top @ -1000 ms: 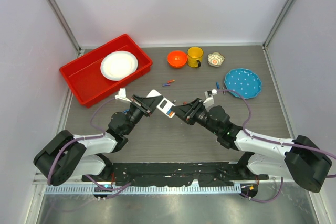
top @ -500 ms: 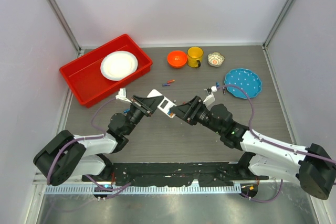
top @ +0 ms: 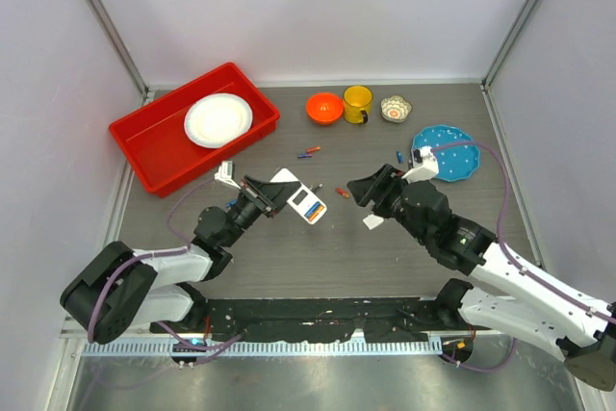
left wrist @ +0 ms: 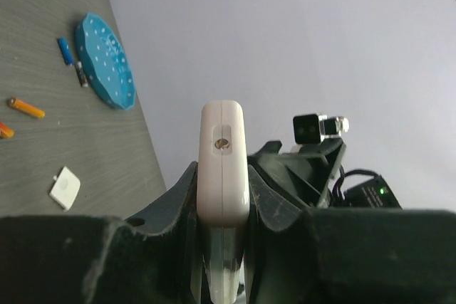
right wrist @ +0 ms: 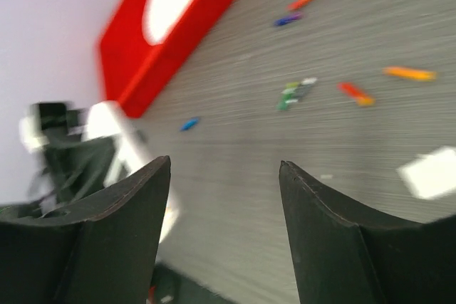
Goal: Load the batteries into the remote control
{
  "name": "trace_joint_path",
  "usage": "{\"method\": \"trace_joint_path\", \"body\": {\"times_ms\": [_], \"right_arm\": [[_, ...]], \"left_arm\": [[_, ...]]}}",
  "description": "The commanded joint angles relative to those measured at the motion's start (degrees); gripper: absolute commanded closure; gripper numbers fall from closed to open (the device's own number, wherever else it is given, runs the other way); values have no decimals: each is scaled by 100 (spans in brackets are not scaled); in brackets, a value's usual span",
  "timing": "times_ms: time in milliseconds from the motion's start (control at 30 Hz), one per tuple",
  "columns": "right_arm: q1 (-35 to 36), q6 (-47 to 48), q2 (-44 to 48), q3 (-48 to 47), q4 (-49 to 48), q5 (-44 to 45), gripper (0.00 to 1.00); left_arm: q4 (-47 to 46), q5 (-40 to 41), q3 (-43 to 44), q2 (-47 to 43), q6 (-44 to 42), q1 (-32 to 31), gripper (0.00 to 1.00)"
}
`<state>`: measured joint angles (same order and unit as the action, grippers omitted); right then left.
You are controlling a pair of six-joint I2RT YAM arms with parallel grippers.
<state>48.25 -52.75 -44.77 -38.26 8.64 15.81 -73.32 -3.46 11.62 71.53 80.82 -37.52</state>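
My left gripper [top: 281, 195] is shut on the white remote control [top: 304, 202], holding it above the table with a blue and orange patch on its upper face. In the left wrist view the remote control [left wrist: 224, 154] stands edge-on between the jaws of the left gripper [left wrist: 224, 176]. My right gripper [top: 359, 190] is open and empty, a little to the right of the remote. Through the right gripper [right wrist: 224, 165] I see loose batteries on the table: orange [right wrist: 410, 73], red [right wrist: 355, 93], green [right wrist: 293, 93] and blue [right wrist: 189, 124]. More batteries [top: 308, 152] lie further back.
A small white square cover [top: 373, 221] lies below the right gripper. A red bin [top: 154, 146] with a white plate [top: 218, 119] sits back left. An orange bowl [top: 324, 107], yellow mug [top: 357, 102], patterned bowl [top: 396, 108] and blue plate [top: 446, 152] stand along the back right.
My right gripper has opened and drawn back to the right, away from the remote. The left arm has stayed put with the remote in its grip.
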Motion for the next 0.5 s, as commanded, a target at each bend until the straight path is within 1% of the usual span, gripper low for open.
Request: {"method": "trace_joint_path", "body": {"times_ms": [0,33,67,100,167,267,333,467], "right_arm": [[-26,634,-652,-550,2245,2116,33],[-26,626,-821,-586,2525,2206,34],[-26,678,-970,-595,2580,2198,34],[-26,722,-1294,-577,2581,2111,34],[-26,801,-1603,-525,2537,2023,32],[-26,1108,-2096,-437,2318,1873,31],[-26,1354,-2280,-314,2029,1785,29],[-140,1934,-2439,-191,1615,1592,26]], "left_arm": [[378,-1611,191,-209,180,254,100],[580,-1848,253,-148,171,288,100],[530,-2016,245,-104,163,315,100],[416,-2270,218,-52,189,315,100],[-5,-2474,174,168,337,315,100],[-559,-2834,165,527,549,315,100],[-980,-3132,192,695,760,315,100],[-1491,-3476,245,1099,1085,359,100]]}}
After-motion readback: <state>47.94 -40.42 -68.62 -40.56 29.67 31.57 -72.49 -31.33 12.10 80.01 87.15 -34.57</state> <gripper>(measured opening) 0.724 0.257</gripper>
